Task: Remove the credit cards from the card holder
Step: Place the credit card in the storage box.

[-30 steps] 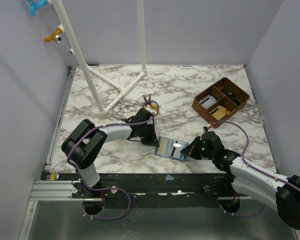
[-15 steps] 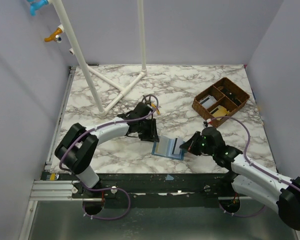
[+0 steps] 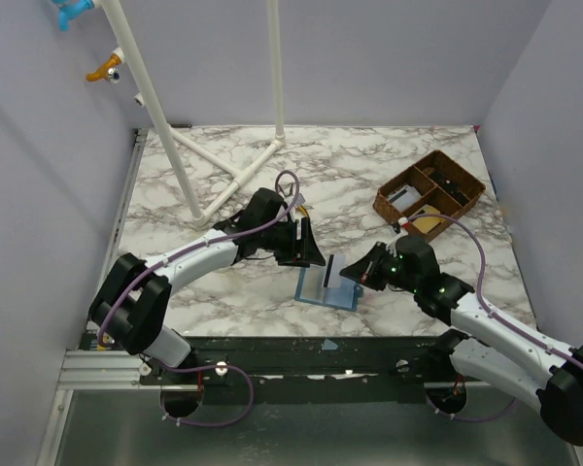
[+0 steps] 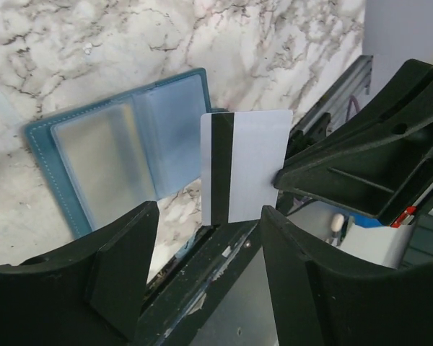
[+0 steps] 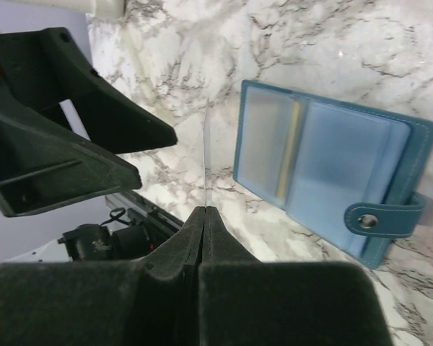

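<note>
The blue card holder lies open on the marble near the table's front edge, its paler sleeves facing up. A yellow card shows inside one sleeve. My right gripper is shut on a white credit card with a black stripe, held upright above the holder's right side and seen edge-on from the right wrist. My left gripper hovers just left of the card, open, with nothing between its fingers.
A brown compartment tray with a few cards in it stands at the back right. A white pipe frame rises from the back left of the table. The black rail runs along the front edge.
My left gripper has opened and pulled back up from the holder. The right gripper has lifted the white card off the holder and stood it upright.
</note>
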Robot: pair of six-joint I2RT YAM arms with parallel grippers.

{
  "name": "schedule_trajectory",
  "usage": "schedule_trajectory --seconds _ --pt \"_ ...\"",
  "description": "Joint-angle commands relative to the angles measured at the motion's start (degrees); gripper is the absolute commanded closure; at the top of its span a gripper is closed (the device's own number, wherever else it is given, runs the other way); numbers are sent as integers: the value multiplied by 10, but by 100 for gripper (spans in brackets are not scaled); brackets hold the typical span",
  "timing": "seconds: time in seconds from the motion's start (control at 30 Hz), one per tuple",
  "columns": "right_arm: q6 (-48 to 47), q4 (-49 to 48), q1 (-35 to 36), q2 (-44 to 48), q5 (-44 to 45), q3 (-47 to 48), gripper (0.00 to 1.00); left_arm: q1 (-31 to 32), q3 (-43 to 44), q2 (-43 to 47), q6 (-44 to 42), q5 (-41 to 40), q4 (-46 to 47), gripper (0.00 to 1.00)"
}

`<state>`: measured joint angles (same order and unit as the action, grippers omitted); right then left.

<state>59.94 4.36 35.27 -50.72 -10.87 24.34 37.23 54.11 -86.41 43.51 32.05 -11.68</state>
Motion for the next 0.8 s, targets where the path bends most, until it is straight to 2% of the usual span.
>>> schedule_trajectory --seconds 0.0,0.37,0.5,0.6,0.77 --pt "22 -36 -2 4 -46 22 99 -15 -34 26 43 85 84 39" --pt "66 -108 -2 -3 -101 35 99 -39 -101 52 158 171 254 39" --pt "71 -117 -2 -6 -106 36 99 -42 -118 55 192 186 297 45" --pt "71 -117 -2 -5 -106 37 99 -44 -126 59 206 188 315 58" --pt "63 -107 -2 -4 -97 37 99 -45 -131 65 218 194 328 92"
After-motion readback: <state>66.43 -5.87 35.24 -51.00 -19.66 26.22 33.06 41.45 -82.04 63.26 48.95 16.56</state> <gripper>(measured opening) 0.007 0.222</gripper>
